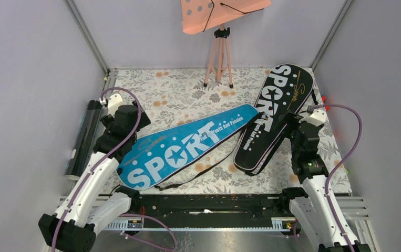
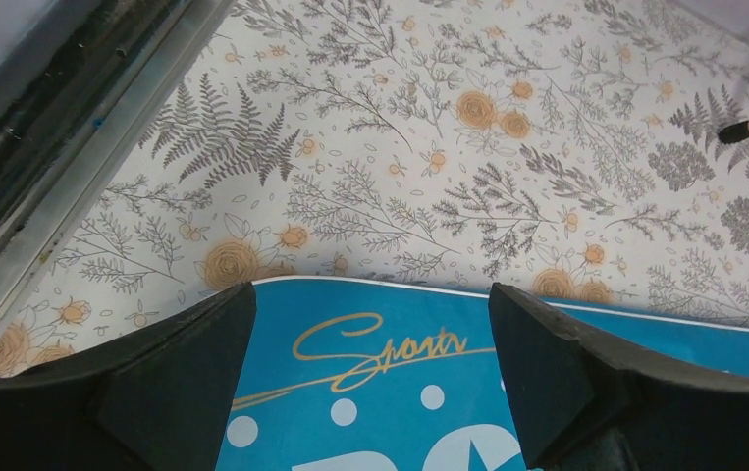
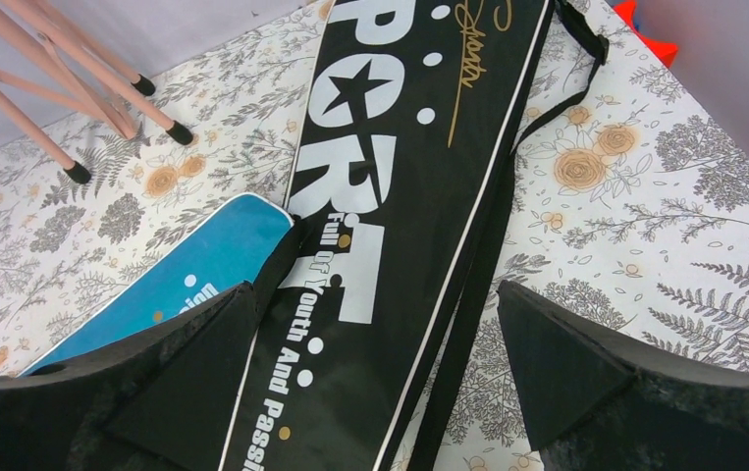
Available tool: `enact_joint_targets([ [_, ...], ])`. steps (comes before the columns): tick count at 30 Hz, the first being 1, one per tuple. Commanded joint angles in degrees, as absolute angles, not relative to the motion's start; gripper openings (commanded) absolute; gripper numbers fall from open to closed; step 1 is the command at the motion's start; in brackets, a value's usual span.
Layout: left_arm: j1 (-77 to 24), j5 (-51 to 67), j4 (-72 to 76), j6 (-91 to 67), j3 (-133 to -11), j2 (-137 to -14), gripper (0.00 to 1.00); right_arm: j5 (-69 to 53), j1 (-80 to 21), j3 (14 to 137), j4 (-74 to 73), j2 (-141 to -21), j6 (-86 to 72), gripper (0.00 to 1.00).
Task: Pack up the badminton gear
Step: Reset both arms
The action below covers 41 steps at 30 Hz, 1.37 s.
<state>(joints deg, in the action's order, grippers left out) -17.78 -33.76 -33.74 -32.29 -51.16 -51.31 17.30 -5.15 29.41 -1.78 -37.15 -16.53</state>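
Two hands [image 2: 370, 302] [image 3: 375, 292], left over blue bag [image 1: 187, 144], right over black bag [image 1: 274, 113]

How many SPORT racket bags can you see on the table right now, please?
2. The blue bag lies diagonally left of centre, its wide end under the left hand. The black bag lies right of it, under the right hand. Others may be hidden.

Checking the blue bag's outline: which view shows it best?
Top external: the blue bag shows end to end. Left wrist shows only part of its wide end; right wrist only its narrow tip.
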Motion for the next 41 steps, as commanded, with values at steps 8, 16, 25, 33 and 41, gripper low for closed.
enact_joint_targets([
  [8, -17.48, -29.48, -23.64, -29.05, -49.44, -50.49, 0.99, 16.78, -5.27, 29.11, -1.66, -34.91, -16.92, 1.0],
  [16, -17.4, -29.53, -21.88, -28.82, -48.5, -49.89, 0.99, 16.18, -5.27, 29.37, -1.77, -35.66, -17.51, 1.0],
  [25, -17.31, -21.67, -18.41, -27.58, -46.98, -46.23, 0.99, 6.16, -5.27, 29.61, -0.61, -34.78, -16.13, 1.0],
  [33, -17.31, -21.56, -16.59, -27.36, -46.03, -43.63, 0.99, -0.38, -5.27, 27.98, 3.47, -33.49, -14.9, 0.99],
  [41, -17.31, -21.45, -18.28, -26.72, -46.64, -44.71, 0.99, -0.3, -5.27, 27.59, 3.52, -32.48, -14.7, 1.0],
])
